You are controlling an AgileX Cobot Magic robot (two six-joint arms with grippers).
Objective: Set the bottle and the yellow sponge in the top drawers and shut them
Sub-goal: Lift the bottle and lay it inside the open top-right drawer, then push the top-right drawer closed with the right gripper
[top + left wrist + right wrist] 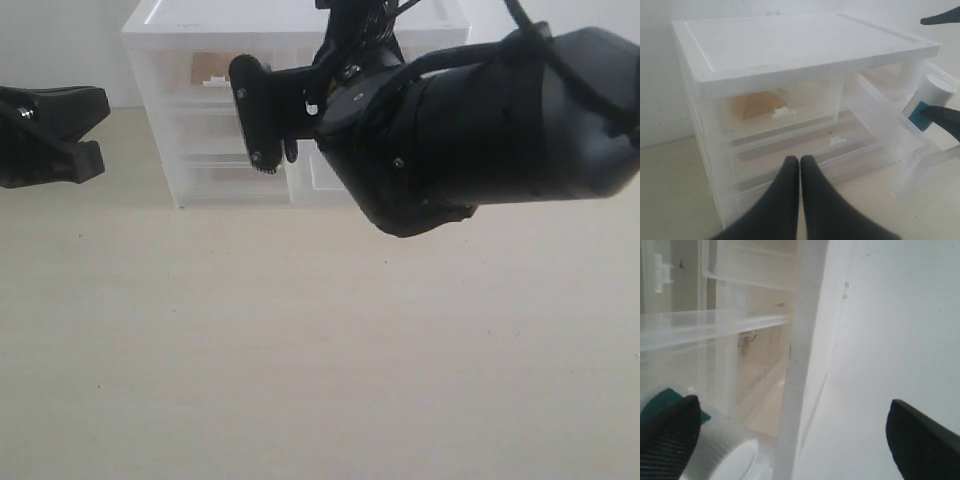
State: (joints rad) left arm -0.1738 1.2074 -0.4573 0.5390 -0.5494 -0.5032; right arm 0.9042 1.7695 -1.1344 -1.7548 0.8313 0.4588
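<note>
Bottle step seems nearly done: the right claw point(792, 405), spread wide and empty, has the teal bottle point(932, 90) beside one finger inside the pulled-out top drawer point(875, 107), the yellow sponge point(756, 104) sits in the closed top drawer point(805, 95) ahead of the pinched-together, empty left claw point(800, 162), and the likely next move is backing out and pushing the drawer in.

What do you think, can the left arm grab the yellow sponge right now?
Probably not. The yellow sponge lies inside a closed top drawer, and the left gripper is shut outside its front.
</note>
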